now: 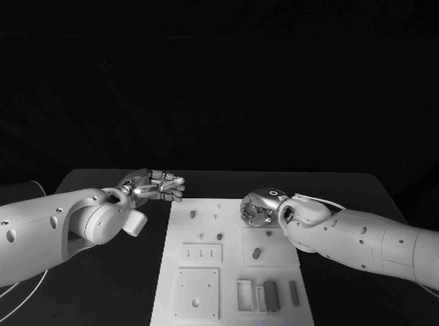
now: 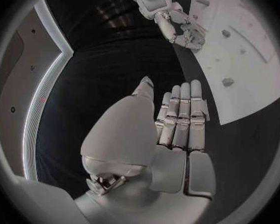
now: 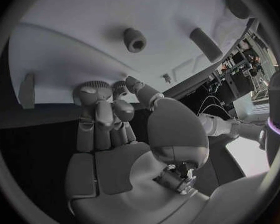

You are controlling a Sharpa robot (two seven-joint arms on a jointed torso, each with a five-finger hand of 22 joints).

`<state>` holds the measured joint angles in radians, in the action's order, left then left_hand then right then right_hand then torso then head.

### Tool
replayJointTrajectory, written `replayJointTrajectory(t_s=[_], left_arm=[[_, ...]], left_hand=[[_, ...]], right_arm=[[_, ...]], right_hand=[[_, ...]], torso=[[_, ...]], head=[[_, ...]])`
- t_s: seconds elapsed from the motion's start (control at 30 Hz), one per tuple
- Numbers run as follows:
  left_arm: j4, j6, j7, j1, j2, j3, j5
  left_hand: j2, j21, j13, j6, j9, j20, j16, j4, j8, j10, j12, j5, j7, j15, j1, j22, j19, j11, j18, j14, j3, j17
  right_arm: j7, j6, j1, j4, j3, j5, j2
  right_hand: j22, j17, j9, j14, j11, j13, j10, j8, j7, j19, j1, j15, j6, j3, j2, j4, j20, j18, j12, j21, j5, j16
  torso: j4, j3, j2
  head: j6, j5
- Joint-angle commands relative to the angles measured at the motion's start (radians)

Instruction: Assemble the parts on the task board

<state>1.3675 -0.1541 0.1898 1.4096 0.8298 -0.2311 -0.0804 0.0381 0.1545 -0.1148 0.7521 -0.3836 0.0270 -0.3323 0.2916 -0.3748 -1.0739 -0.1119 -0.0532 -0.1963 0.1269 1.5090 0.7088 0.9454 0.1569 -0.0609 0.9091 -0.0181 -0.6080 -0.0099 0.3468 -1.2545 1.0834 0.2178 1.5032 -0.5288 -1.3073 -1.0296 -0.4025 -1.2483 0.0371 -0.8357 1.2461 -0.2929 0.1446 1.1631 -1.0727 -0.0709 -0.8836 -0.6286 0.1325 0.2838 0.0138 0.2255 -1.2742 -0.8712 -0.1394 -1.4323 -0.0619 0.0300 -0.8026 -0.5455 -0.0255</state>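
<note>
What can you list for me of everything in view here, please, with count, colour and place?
Table: one, black, under everything.
Task board: one, white, middle of the table, between the two arms.
Parts: several small grey pieces on the board; a few blocks stand together near its nearer right corner; exact count too small to tell.
Left hand: one, silver, over the table just off the board's far left corner; fingers straight and together, holding nothing.
Right hand: one, silver, over the board's far right part, fingers bent down toward the surface; whether it holds a part cannot be told.
</note>
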Motion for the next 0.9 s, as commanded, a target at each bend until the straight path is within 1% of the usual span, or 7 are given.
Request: replayJointTrajectory(t_s=[0.03, 0.2, 0.4, 0.6, 0.77, 0.9], left_arm=[[0.001, 0.003, 0.007, 0.001, -0.002, 0.001, -0.002], [0.001, 0.004, 0.007, 0.001, -0.002, 0.001, -0.002], [0.001, 0.004, 0.007, 0.001, -0.003, 0.001, -0.002], [0.000, 0.003, 0.006, 0.001, -0.002, 0.001, -0.002], [0.001, 0.002, 0.006, 0.001, -0.001, 0.001, -0.002], [0.000, 0.002, 0.006, 0.001, -0.002, 0.001, -0.002]], left_hand=[[0.000, -0.006, 0.001, -0.003, 0.002, 0.005, 0.007, 0.000, 0.005, -0.009, 0.004, -0.002, -0.010, 0.006, 0.007, -0.001, -0.001, 0.001, -0.019, 0.002, 0.000, -0.001], [0.000, -0.006, 0.001, -0.003, 0.002, 0.005, 0.007, 0.000, 0.005, -0.009, 0.004, -0.002, -0.010, 0.006, 0.008, -0.001, -0.001, 0.001, -0.019, 0.002, 0.000, -0.002], [0.000, -0.006, 0.001, -0.003, 0.002, 0.005, 0.007, 0.000, 0.005, -0.009, 0.005, -0.002, -0.010, 0.006, 0.008, -0.001, -0.001, 0.001, -0.019, 0.002, 0.000, -0.002], [0.000, -0.006, 0.001, -0.003, 0.002, 0.005, 0.007, 0.000, 0.005, -0.009, 0.005, -0.002, -0.009, 0.006, 0.008, -0.001, -0.001, 0.001, -0.019, 0.002, 0.000, -0.002], [0.000, -0.007, 0.001, -0.003, 0.002, 0.005, 0.007, 0.000, 0.005, -0.010, 0.005, -0.002, -0.009, 0.006, 0.009, -0.001, -0.001, 0.001, -0.019, 0.002, 0.000, -0.002], [0.000, -0.007, 0.001, -0.003, 0.002, 0.005, 0.008, 0.000, 0.005, -0.010, 0.005, -0.002, -0.009, 0.006, 0.009, -0.001, -0.001, 0.000, -0.019, 0.002, 0.000, -0.002]], right_arm=[[0.008, -0.021, 0.000, 0.000, 0.000, 0.022, 0.000], [0.010, -0.023, 0.000, 0.000, 0.000, 0.025, 0.000], [0.011, -0.024, 0.000, 0.001, 0.000, 0.029, 0.001], [0.011, -0.022, 0.000, 0.000, 0.000, 0.031, 0.001], [0.015, -0.017, 0.000, 0.000, 0.000, 0.031, 0.000], [0.019, -0.009, 0.000, 0.003, 0.000, 0.031, 0.001]], right_hand=[[-0.019, -0.001, -0.005, -0.002, -0.010, 0.001, 0.000, -0.008, -0.004, -0.002, -0.002, -0.005, -0.015, -0.002, -0.013, 0.005, 0.007, 0.036, -0.006, 0.000, 0.000, -0.004], [-0.019, 0.000, -0.014, -0.001, -0.017, 0.001, -0.001, -0.019, -0.012, -0.003, -0.005, -0.012, -0.031, -0.001, -0.016, 0.005, 0.007, 0.036, -0.006, -0.001, 0.002, -0.004], [-0.019, -0.001, -0.021, -0.002, -0.023, 0.002, -0.001, -0.028, -0.018, -0.004, -0.005, -0.017, -0.045, 0.000, -0.020, 0.005, 0.007, 0.036, -0.006, -0.001, 0.003, -0.004], [-0.019, 0.001, -0.027, 0.000, -0.027, 0.002, -0.001, -0.034, -0.022, -0.005, -0.007, -0.020, -0.054, 0.000, -0.024, 0.006, 0.007, 0.036, -0.006, -0.001, 0.003, -0.004], [-0.019, 0.001, -0.033, 0.000, -0.030, 0.002, -0.001, -0.040, -0.026, -0.005, -0.008, -0.024, -0.064, 0.000, -0.031, 0.005, 0.007, 0.036, -0.006, -0.001, 0.003, -0.004], [-0.019, 0.000, -0.043, 0.000, -0.037, 0.001, -0.001, -0.050, -0.032, -0.006, -0.003, -0.028, -0.081, 0.001, -0.039, 0.004, 0.007, 0.036, -0.006, -0.002, 0.003, -0.004]], torso=[[0.0006, -0.0004, 0.000], [0.0014, -0.0005, 0.000], [0.0009, -0.0004, 0.000], [0.0006, -0.0002, 0.000], [0.0014, -0.0005, 0.000], [0.0014, -0.0011, 0.000]], head=[[-0.002, -0.001], [-0.005, -0.001], [-0.002, -0.001], [-0.002, 0.000], [-0.002, -0.001], [-0.002, -0.001]])
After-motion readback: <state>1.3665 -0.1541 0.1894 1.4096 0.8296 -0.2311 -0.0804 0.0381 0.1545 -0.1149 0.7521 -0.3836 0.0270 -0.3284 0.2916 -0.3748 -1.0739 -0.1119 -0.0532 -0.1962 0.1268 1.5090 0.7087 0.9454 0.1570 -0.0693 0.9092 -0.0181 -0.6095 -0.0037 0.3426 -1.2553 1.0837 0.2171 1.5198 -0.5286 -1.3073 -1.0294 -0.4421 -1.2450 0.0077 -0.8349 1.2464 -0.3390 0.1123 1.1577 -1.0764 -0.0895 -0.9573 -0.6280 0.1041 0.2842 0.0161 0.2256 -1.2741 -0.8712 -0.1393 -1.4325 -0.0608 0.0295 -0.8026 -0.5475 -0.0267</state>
